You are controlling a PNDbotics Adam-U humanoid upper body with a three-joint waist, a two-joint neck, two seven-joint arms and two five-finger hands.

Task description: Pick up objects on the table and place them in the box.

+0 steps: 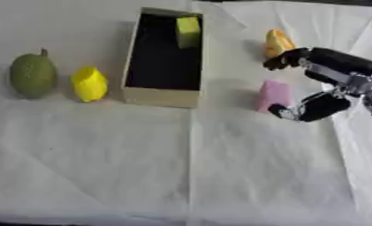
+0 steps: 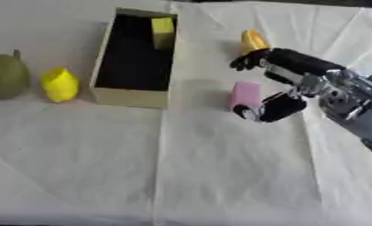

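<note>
your right robot hand (image 2: 285,86) is spread open, holding nothing, around the pink block (image 2: 245,95) at the box's (image 2: 130,98) three o'clock on the table (image 2: 219,176): close squarely across its sides before lifting.

Table (image 1: 104,167) under creased white cloth (image 1: 266,176)

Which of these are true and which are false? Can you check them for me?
1. A yellow block is inside the box. True.
2. The pink block is inside the box. False: it sits on the table, right of the box.
3. The right hand is beside the pink block. True.
4. The green fruit lies right of the box. False: it lies left, beyond the yellow fruit.
</note>
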